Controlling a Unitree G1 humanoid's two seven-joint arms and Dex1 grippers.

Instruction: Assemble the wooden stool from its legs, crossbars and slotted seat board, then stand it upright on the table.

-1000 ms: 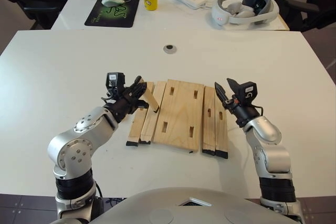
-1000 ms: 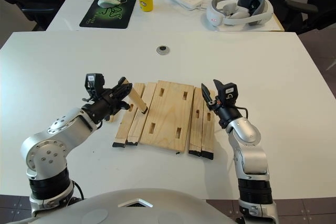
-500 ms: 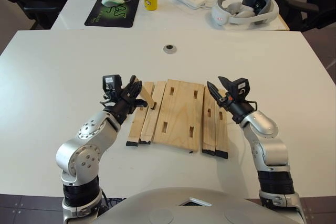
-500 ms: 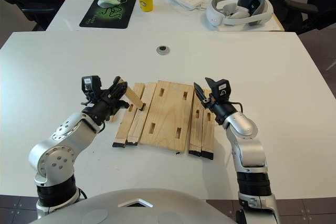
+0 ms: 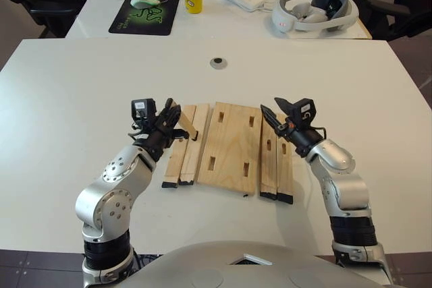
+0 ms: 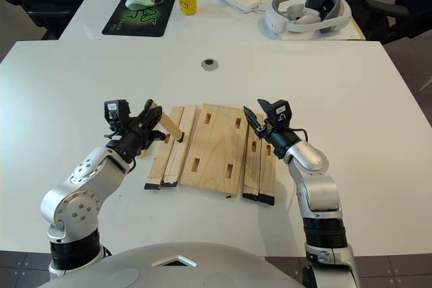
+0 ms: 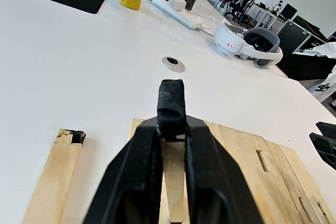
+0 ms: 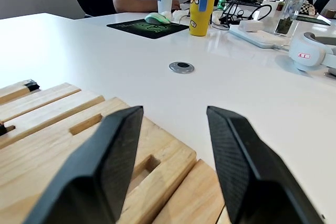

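My left tool (image 7: 171, 125) is clamped on a wooden stick (image 5: 187, 125) (black-tipped, tilted) above the left slats (image 5: 182, 158); the seat board (image 5: 233, 146) lies flat on the table (image 5: 81, 85) near its front edge; my right tool (image 8: 173, 116) is partly open, empty, over the right slats (image 5: 277, 165)

The left claw (image 7: 171, 129) hides part of its gripped crossbar (image 7: 171, 104).
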